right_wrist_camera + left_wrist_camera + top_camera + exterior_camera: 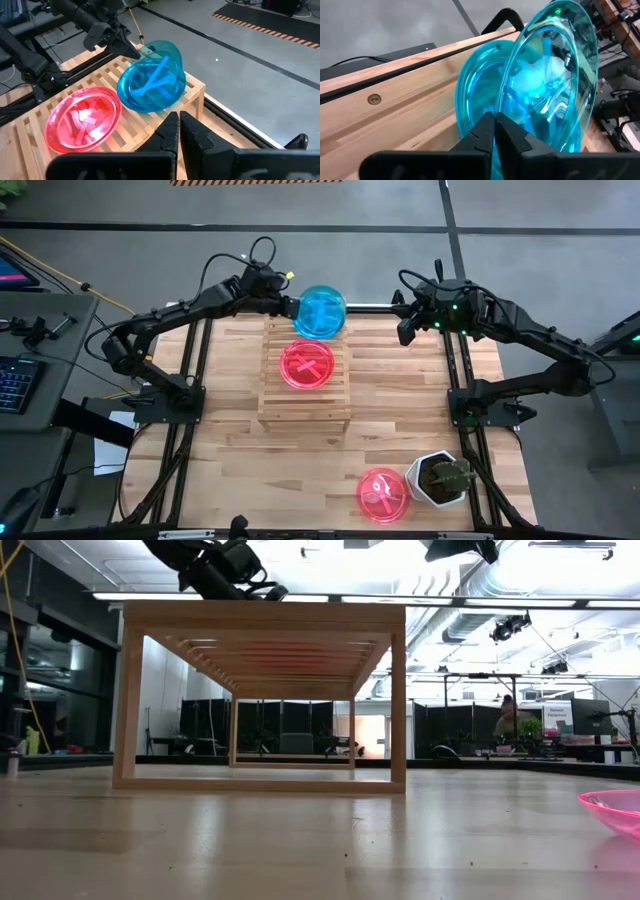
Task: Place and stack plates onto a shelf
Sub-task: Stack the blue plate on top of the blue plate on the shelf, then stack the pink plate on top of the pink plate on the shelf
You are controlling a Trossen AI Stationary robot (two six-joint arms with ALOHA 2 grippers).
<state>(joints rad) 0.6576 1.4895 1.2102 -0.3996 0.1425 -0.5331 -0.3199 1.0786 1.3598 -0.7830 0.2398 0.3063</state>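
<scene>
Honestly, no text I can actually read anywhere. There's a white sign (556, 716) way back in the room in the low view with some writing on it, but it's too small to make out.

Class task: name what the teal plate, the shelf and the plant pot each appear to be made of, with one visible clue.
Teal plate: likely glossy translucent plastic; the slats show through it.
Shelf: pale, unpainted-looking wood; visible grain, parallel slats.
Plant pot: smooth white, ceramic or plastic; cannot tell.
</scene>
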